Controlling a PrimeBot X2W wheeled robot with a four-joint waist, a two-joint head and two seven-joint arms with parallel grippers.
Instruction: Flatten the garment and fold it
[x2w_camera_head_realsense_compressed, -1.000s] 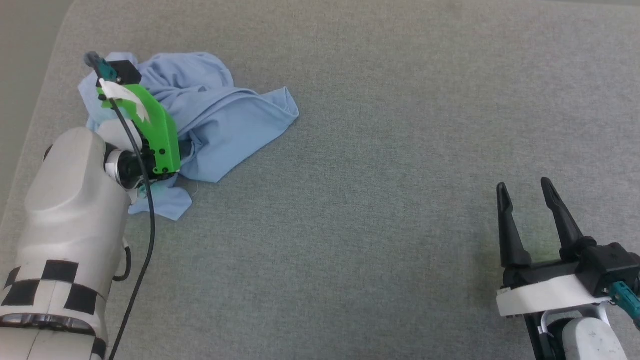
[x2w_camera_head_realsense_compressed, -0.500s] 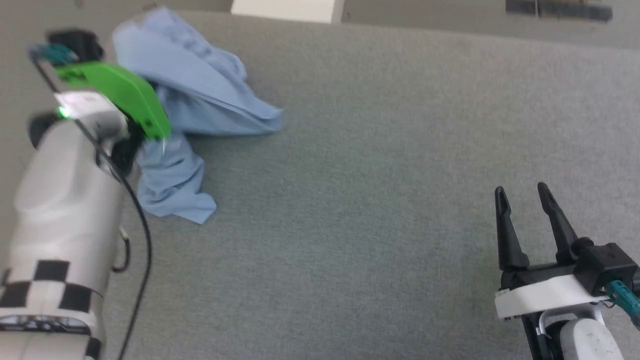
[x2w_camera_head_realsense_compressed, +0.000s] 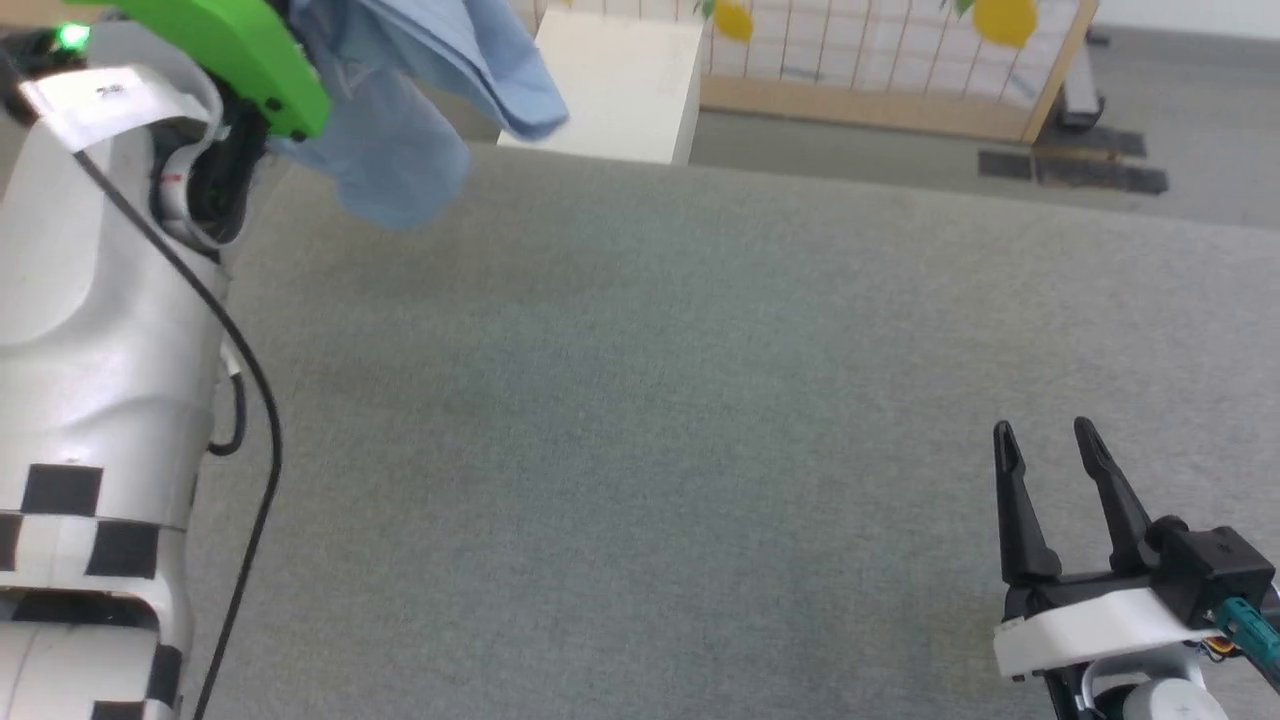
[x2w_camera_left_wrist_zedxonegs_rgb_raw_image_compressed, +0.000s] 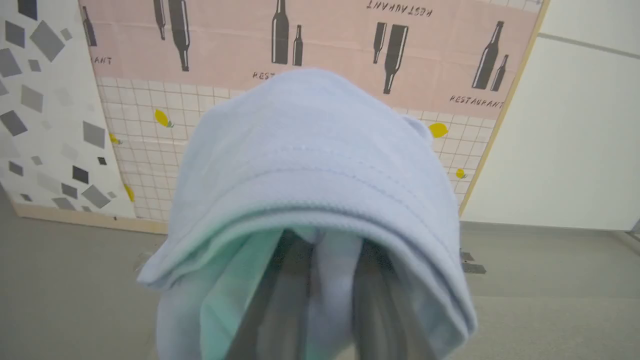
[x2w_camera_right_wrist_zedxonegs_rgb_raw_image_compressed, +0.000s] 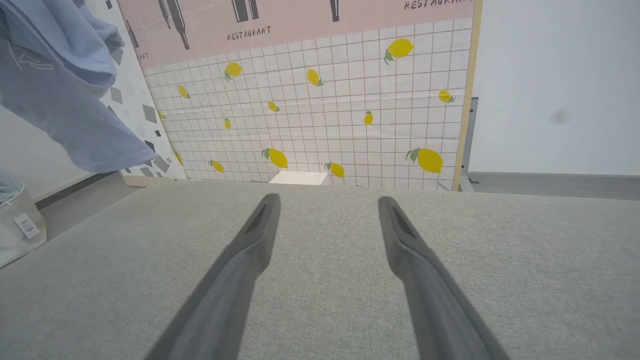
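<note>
The garment, a light blue shirt, hangs bunched in the air at the top left of the head view, clear of the grey surface. It hangs from my left arm's green wrist mount, which hides the fingers there. In the left wrist view the garment drapes over my left gripper, which is shut on a fold of it. From the right wrist view the garment dangles at the upper left. My right gripper rests open and empty low at the right, over the surface.
A wide grey fabric-covered surface spreads before me. A white rectangular box stands just past its far edge. Behind it is a lemon-printed screen. A pale fabric bin sits beside the surface's left edge.
My left gripper has shut on the garment and lifted it off the surface into the air. The head camera has tilted up. The right gripper has stayed open and risen a little.
</note>
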